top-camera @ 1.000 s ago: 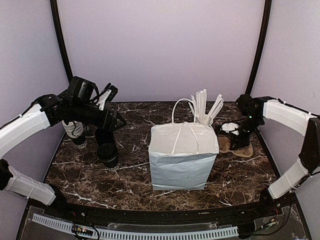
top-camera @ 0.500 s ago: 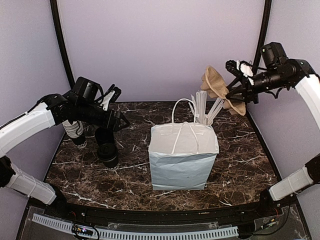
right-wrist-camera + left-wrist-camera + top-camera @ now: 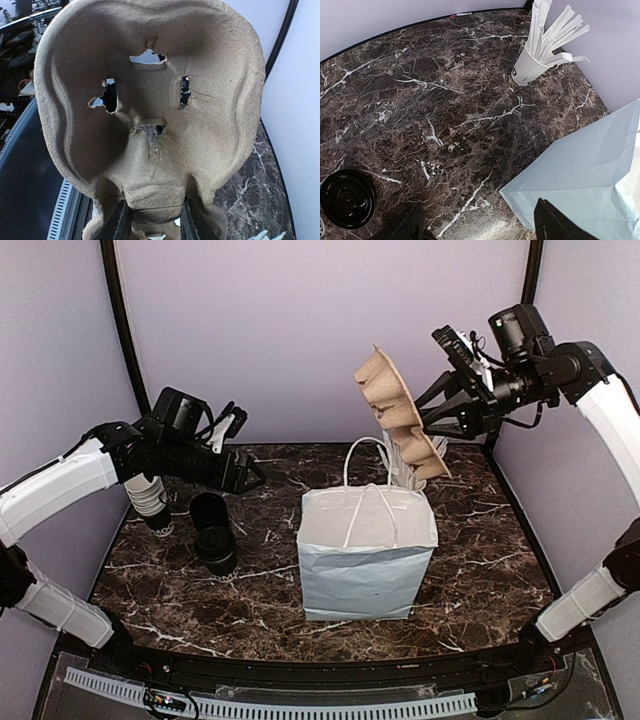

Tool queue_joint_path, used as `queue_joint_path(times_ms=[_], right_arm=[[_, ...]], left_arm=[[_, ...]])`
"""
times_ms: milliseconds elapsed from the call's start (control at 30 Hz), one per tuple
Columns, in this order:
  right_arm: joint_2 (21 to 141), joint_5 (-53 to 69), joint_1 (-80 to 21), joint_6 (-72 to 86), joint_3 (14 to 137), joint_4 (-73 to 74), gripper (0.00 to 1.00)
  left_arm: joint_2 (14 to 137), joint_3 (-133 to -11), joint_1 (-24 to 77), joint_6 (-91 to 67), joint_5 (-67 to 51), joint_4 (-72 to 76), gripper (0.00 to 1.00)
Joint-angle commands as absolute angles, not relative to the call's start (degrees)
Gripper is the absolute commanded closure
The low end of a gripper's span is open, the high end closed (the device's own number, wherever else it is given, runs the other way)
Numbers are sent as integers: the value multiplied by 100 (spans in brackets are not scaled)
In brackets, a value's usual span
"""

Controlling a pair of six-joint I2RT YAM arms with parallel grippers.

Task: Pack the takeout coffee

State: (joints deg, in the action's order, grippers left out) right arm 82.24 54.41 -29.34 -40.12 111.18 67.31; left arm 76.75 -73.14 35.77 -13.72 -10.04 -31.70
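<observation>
Print [image 3: 514, 73] on white cup [image 3: 530, 65], unreadable

The marble bench [image 3: 420, 75] carried a cup of sticks [image 3: 527, 70] upper right, a pale bag [image 3: 585, 185] lower right, a black-lidded coffee [image 3: 347, 197] lower left; the left claw [image 3: 480, 229] gaped.

Big cardboard cup tray [image 3: 150, 115] filling the right wrist view, hiding most of the table [image 3: 260, 170], white bag [image 3: 585, 185] cut off at the left wrist view's corner, cup of white sticks [image 3: 526, 72] half hidden behind tray and bag from above, stack of white cups [image 3: 148, 502] partly behind the left arm [image 3: 70, 475]
</observation>
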Motion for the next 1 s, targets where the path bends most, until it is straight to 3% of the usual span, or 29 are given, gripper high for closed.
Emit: queue_joint_path(times_ms=[0, 433, 700, 967], right_arm=[[8353, 5736, -3398, -3903, 10891, 6536, 70], [8362, 5473, -3814, -3431, 9556, 5479, 71], [8099, 5223, -3814, -3034, 8824, 5099, 71], [7767, 4675, -3822, -2799, 8299, 4945, 71]], left_arm=[[7662, -7538, 3551, -1484, -1046, -3060, 22], [7421, -7527, 3557, -1511, -1156, -3044, 24], [6728, -7152, 3578, -1404, -2807, -2093, 33], [6417, -6920, 3607, -1398, -2929, -1863, 32]])
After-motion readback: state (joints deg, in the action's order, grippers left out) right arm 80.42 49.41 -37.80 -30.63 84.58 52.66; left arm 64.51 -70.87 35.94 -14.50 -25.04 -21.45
